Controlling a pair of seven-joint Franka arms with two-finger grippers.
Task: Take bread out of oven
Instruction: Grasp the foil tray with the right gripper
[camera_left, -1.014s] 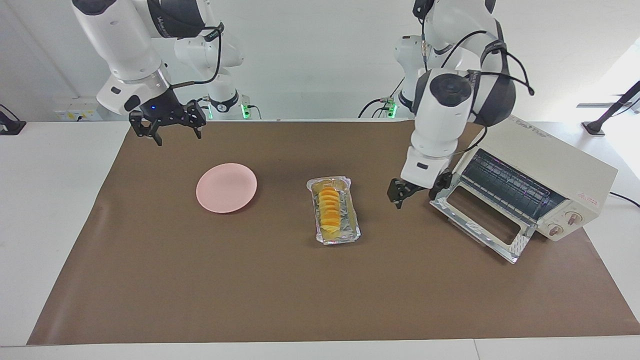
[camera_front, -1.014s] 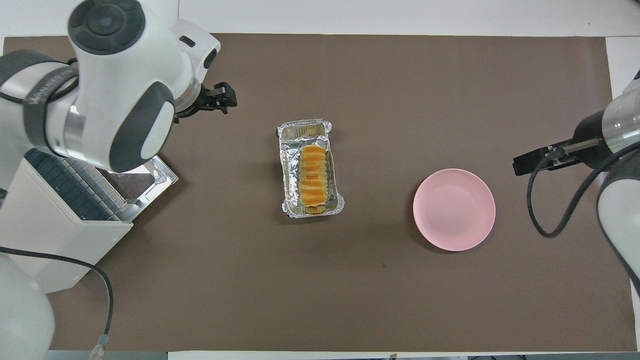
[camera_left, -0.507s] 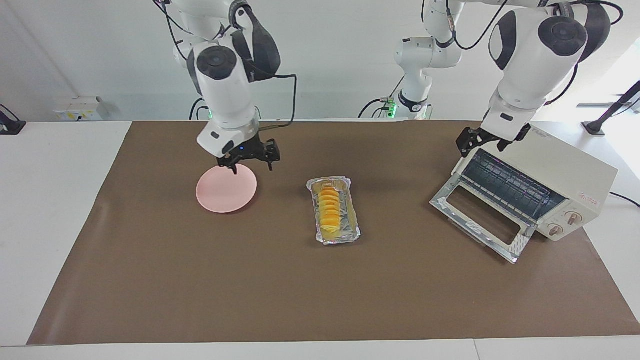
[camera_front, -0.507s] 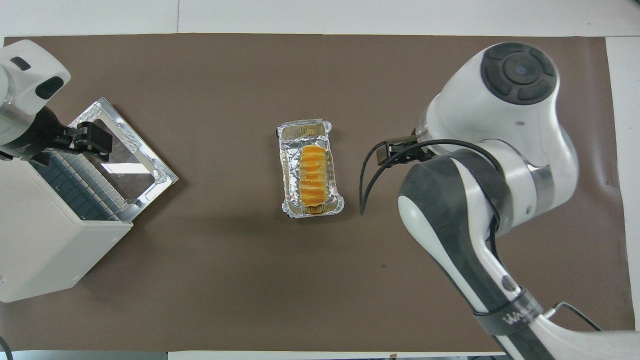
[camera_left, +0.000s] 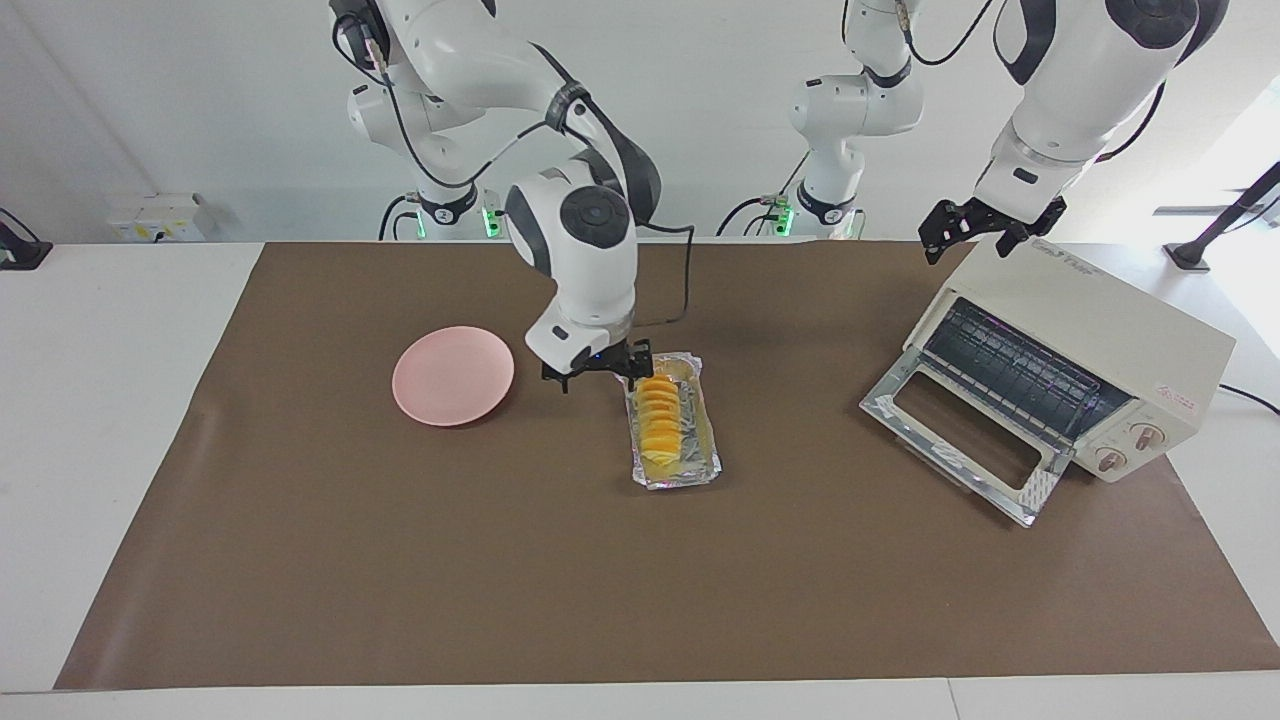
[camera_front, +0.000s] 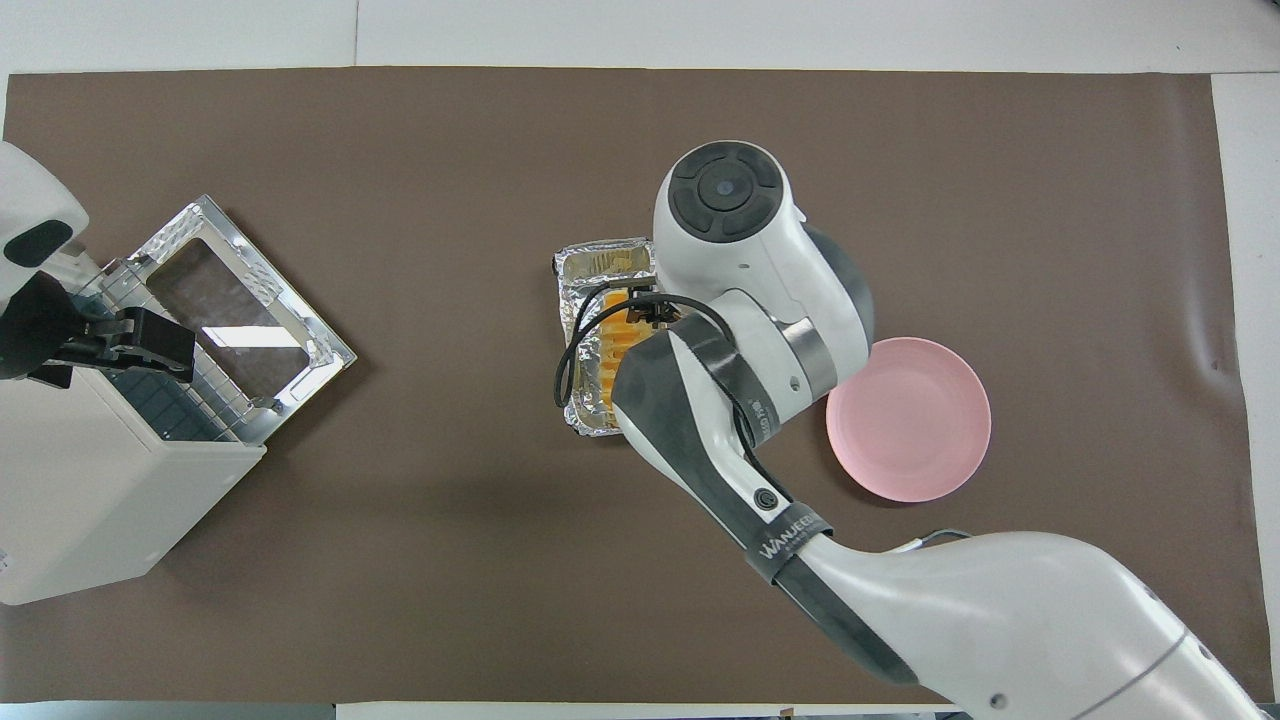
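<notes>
The oven (camera_left: 1075, 360) sits at the left arm's end of the table, turned at an angle so its mouth faces the middle of the brown mat (camera_left: 400, 560); its glass door (camera_left: 960, 440) lies dropped flat on the mat, which leaves the wire rack bare and the way in clear. Nothing shows on that rack, so the removal itself looks done. The pink plate (camera_left: 453, 375) waits empty toward the right arm's end, probably as the landing place for the loaf. Between plate and oven lies the foil tray (camera_left: 700, 465), lengthwise toward the robots, and the bread (camera_left: 660, 420) rests inside it, well apart from the oven. The right gripper (camera_left: 597, 372) hangs over the tray's middle, jaws spread wide and empty; this reads as lining up to pinch the bread or the tray, though contact cannot be told. The left gripper (camera_left: 992, 226) hovers above the oven's top, also spread and empty, out of the other arm's way.
</notes>
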